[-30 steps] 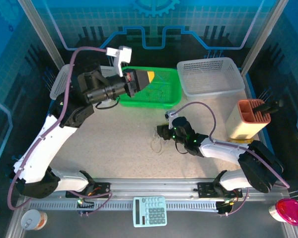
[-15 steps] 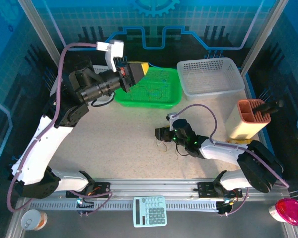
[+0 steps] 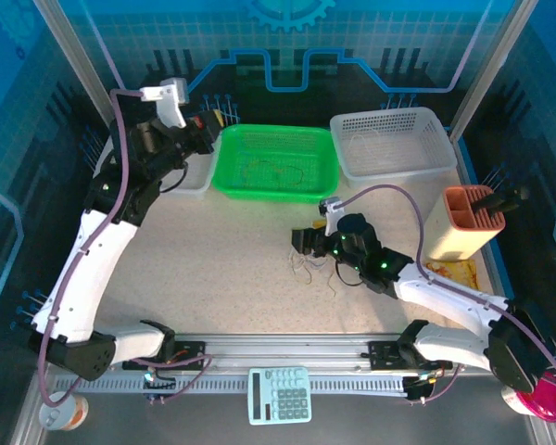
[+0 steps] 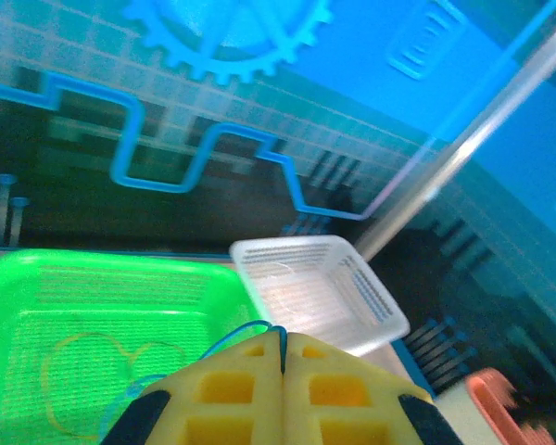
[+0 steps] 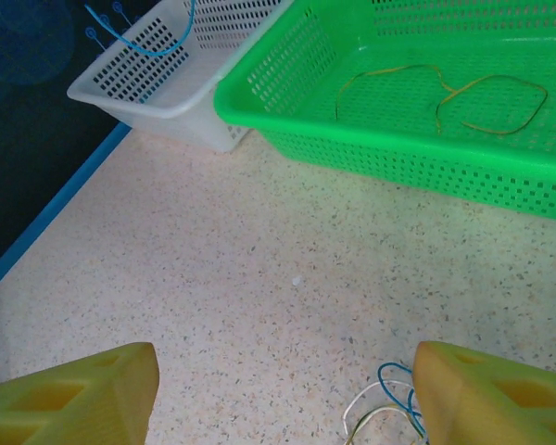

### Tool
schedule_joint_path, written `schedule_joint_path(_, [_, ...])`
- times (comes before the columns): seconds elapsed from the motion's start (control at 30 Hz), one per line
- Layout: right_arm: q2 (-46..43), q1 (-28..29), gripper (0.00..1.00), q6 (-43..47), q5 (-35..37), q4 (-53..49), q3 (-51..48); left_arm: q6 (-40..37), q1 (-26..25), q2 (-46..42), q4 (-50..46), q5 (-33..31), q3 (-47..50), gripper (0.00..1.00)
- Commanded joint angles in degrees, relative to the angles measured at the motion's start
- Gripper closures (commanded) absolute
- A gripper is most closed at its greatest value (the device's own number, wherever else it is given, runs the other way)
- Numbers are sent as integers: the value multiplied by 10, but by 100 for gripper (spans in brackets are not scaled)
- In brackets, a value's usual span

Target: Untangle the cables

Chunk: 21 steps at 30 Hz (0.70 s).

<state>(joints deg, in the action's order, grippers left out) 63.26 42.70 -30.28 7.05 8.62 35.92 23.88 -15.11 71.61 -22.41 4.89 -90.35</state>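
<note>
the left pincer (image 3: 211, 123) hangs raised above the white basket (image 3: 191, 176) at the far left of the tabletop (image 3: 222, 250), its yellow fingers (image 4: 222, 389) pressed together on a thin blue cable (image 4: 236, 334) that arcs out from the seam between the tips. in the right wrist view that blue cable (image 5: 139, 39) dangles in a loop over the same white basket (image 5: 157, 83). just beside it sits the green basket (image 3: 273, 191), with a yellowish cable (image 3: 278, 170) lying looped on its floor. a second white basket (image 3: 394, 159) stands to the right of the green one. the right pincer (image 3: 303, 243) is low over the middle of the tabletop, its fingers (image 5: 69, 399) spread wide and gripping nothing. the loose cables (image 3: 308, 267), a small knot of blue, whitish and yellowish loops, lie on the tabletop just near of it, close by the right-hand finger in the wrist view (image 5: 382, 413).
</note>
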Motion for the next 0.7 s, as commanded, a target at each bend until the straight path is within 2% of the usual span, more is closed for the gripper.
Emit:
schedule_joint_path(0.0, [-22, -11, 26, 7, 3, -43, 14, 2, 51, 2, 43, 5, 11, 100])
schedule_joint_path(0.23, [-62, -26, 25, 3, 14, -89, 15, 7, 148, 62, 44, 20, -19, 100])
schedule_joint_path(0.67, [-154, -50, 25, -4, 34, -173, -5, 0, 215, 188, 55, -9, -56, 100])
